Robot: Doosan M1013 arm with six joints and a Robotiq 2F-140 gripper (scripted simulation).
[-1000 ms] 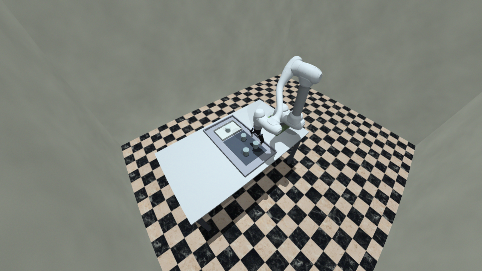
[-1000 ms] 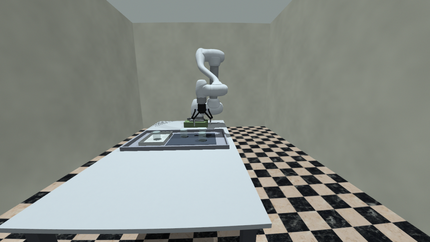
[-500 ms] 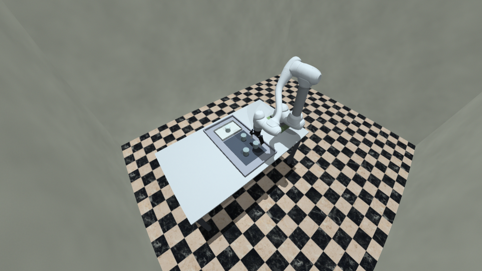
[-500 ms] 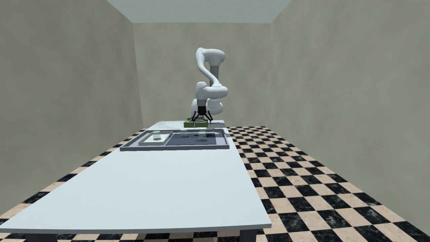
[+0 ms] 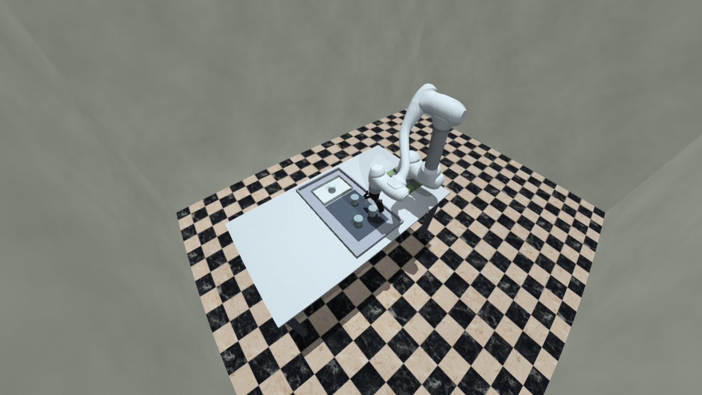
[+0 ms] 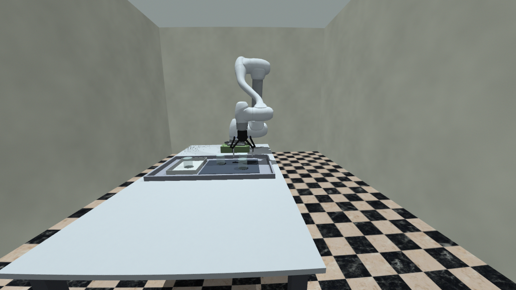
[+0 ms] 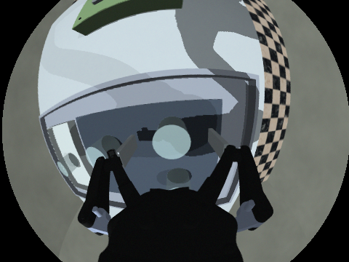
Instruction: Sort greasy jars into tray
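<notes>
exterior view, near to far. two dark legs show under the near edge of the pale worktop.

beyond that edge: one grey rimmed surround, enclosing one cream tray and, beside it, one dark blue mat.

jar count: 4, all upright, pale and see-through. in tray: 1, the tray jar. on mat: 3, namely the near jar, partly hidden by the gripper body in the wrist view; the tray-side jar; and the far jar, partly behind the near jar. the mat jars stand apart.

one black gripper points down over the far jar. its 2 fingers are wide open, gripping nothing; in the wrist view the far jar appears between them, with a gap on each side. exact fingertip height relative to the jar top: cannot tell.

farther back: one green base block, one white arm, then the grey-green back wall.

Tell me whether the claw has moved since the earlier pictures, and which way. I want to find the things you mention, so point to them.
Yes, down: in the exterior view the claw's [image 5: 373,208] [image 6: 242,155] [image 7: 172,140] tips now reach below the green block [image 5: 413,187] [image 6: 240,148] [image 7: 134,12]; a second ago they ended within its height.
</notes>
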